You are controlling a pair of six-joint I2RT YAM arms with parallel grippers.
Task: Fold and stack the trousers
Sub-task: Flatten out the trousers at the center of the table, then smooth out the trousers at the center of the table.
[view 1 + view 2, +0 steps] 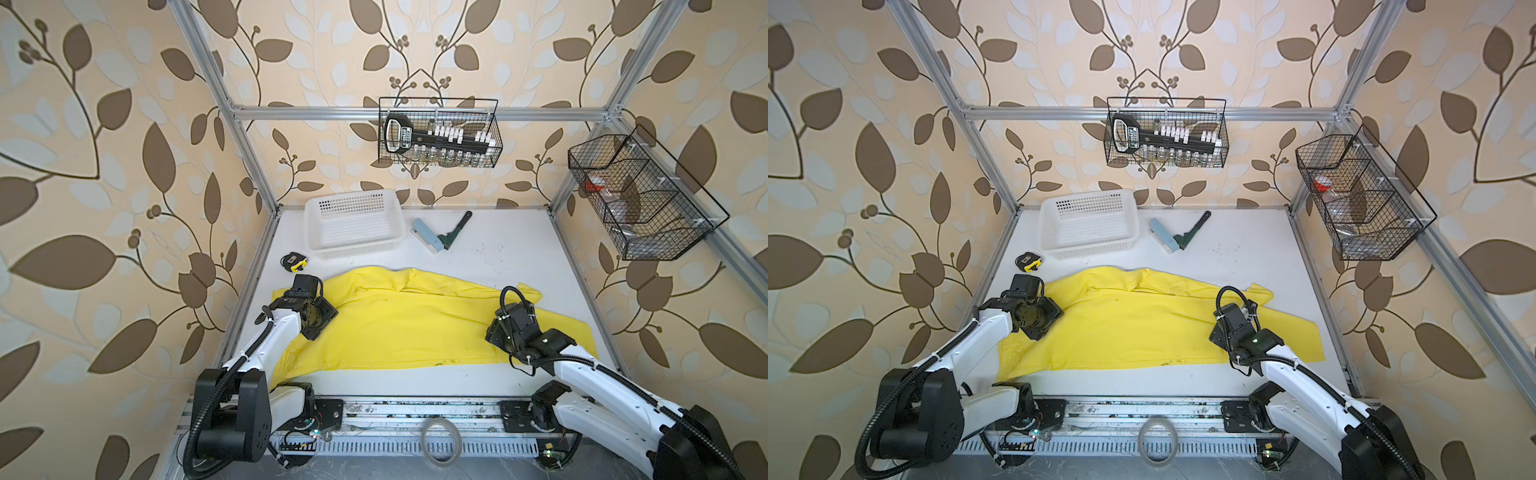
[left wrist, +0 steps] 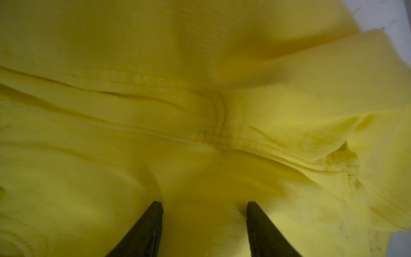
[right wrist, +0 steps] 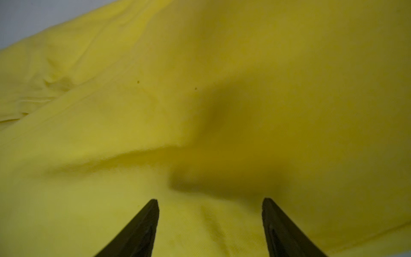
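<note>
Yellow trousers (image 1: 399,328): lay spread across white table (image 1: 498,257), near white basket (image 1: 353,226). Left gripper (image 2: 204,205): jaws apart, empty, over seamed cloth. Right gripper (image 3: 210,202): jaws apart, empty, over plain cloth.

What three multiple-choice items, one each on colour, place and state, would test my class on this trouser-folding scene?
1. What colour are the long cotton trousers? A. blue; B. bright yellow; C. grey.
2. Where is the white perforated plastic basket? A. on the white table, beyond the trousers; B. on the trousers; C. hung on the wall.
3. How do the jaws of the left gripper and right gripper stand? A. both shut; B. one shut; C. both open.
Key: 1 B, the cloth is plainly yellow in every view; 2 A, the basket stands on bare table past the cloth; 3 C, each wrist view shows the jaws apart over cloth.
</note>
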